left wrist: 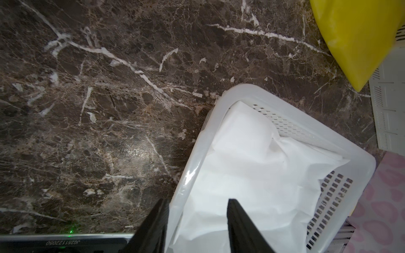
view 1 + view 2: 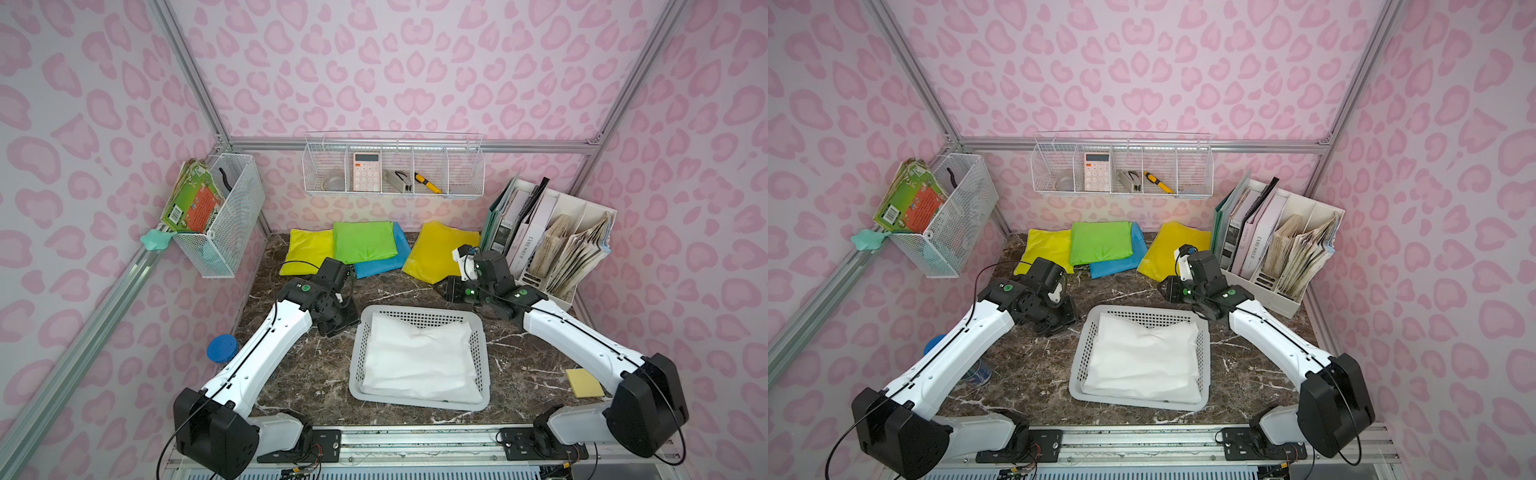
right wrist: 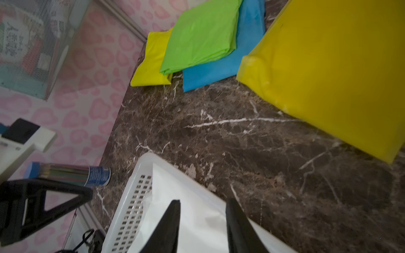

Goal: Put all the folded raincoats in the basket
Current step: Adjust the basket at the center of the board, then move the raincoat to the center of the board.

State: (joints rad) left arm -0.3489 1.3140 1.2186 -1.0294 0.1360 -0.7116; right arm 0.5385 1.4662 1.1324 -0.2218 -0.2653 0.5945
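My left fingers point(image 1: 241, 223) and right fingers point(image 3: 238, 225) hang released; I'd lift straight up, leaving the raincoat point(image 2: 419, 357) (well below and to the side of them) undisturbed in the basket point(image 2: 415, 402).

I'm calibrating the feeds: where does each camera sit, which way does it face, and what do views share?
Top views: high over the table's front edge, looking down toward the back wall; left arm and right arm show, flanking the basket.
Left wrist: on the left arm, looking down past the open left gripper at the basket's rim and the marble table.
Right wrist: on the right arm, looking past the open right gripper across the table to the green fold.
Shared: all show the basket holding the white raincoat.
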